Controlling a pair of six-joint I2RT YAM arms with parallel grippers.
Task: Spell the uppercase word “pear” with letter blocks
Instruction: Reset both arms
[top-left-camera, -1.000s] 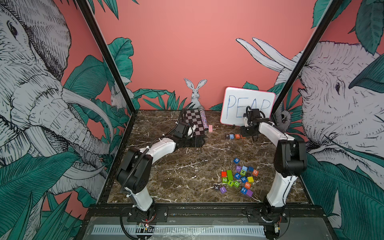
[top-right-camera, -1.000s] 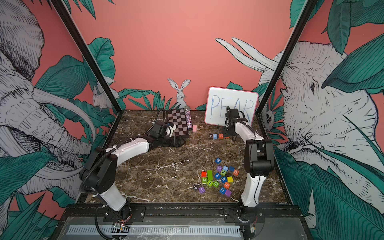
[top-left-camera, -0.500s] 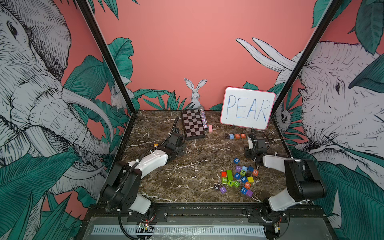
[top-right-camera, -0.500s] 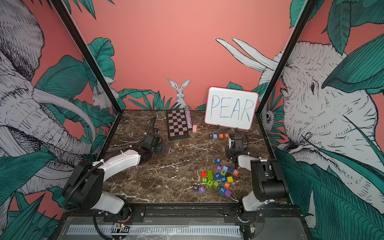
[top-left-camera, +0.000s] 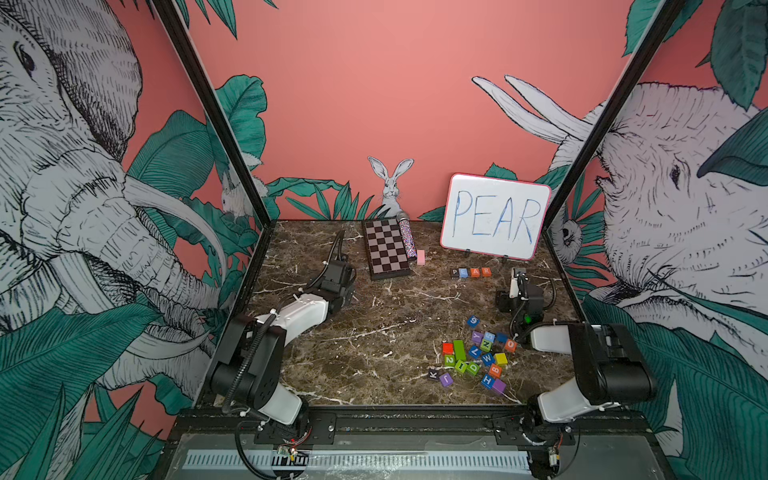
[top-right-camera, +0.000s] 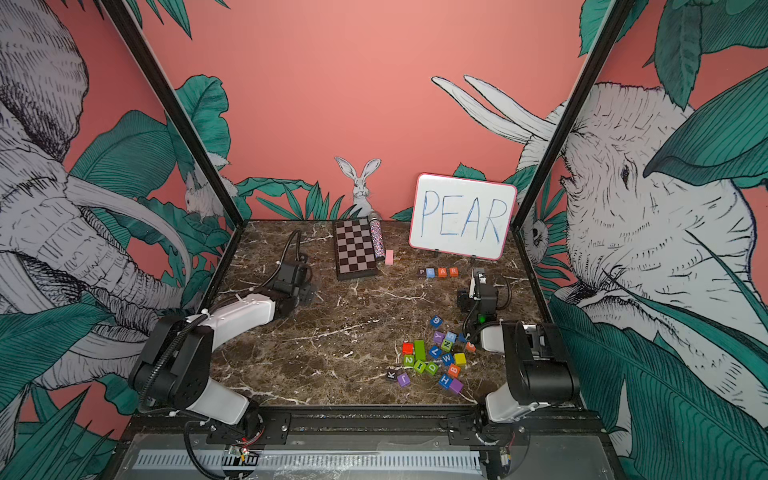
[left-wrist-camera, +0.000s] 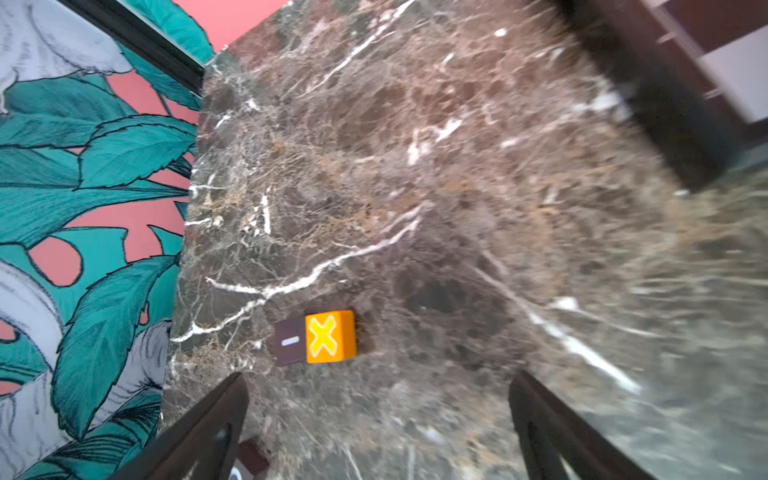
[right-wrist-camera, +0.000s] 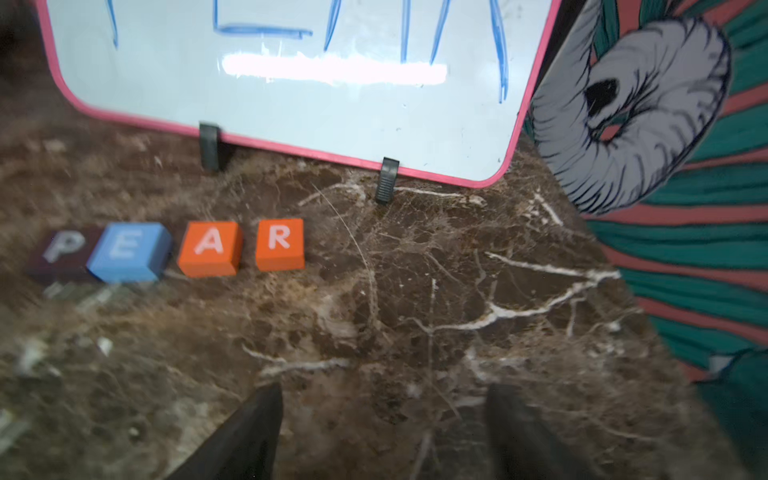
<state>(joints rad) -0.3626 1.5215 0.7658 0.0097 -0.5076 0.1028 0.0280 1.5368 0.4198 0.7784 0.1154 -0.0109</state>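
In front of the whiteboard (top-left-camera: 494, 216) your right claw (right-wrist-camera: 384, 390) hangs wide and empty; your left claw (left-wrist-camera: 376, 374), well off from the board, is wide and empty too. A careless right-arm swing could clip the board's stand (right-wrist-camera: 386, 178) or scatter the letter blocks (top-left-camera: 471, 272), lined up P-E-A-R just before it. The black P (right-wrist-camera: 62, 249) reads blurred.
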